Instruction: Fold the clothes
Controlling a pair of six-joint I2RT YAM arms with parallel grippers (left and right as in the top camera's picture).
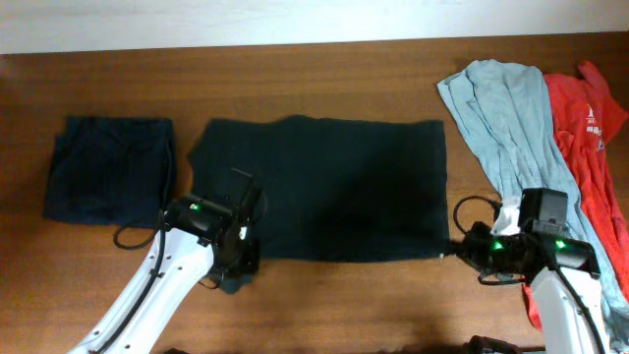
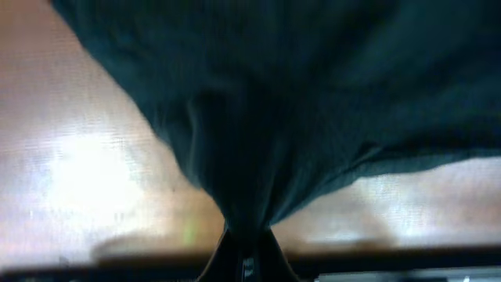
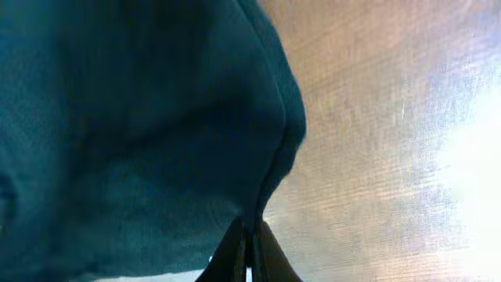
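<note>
A large black garment (image 1: 334,187) lies spread flat in the middle of the wooden table. My left gripper (image 1: 239,267) is shut on its near left corner, and the cloth bunches into the jaws in the left wrist view (image 2: 247,235). My right gripper (image 1: 454,251) is shut on its near right corner, with the hem pinched between the fingers in the right wrist view (image 3: 250,235). A folded navy garment (image 1: 108,167) lies at the left. A pale blue-grey garment (image 1: 506,118) and a red one (image 1: 590,138) lie in a heap at the right.
The wooden table (image 1: 344,305) shows bare along its front and back edges. The right arm (image 1: 560,285) lies over the lower end of the heap. A pale wall strip (image 1: 295,20) runs along the back.
</note>
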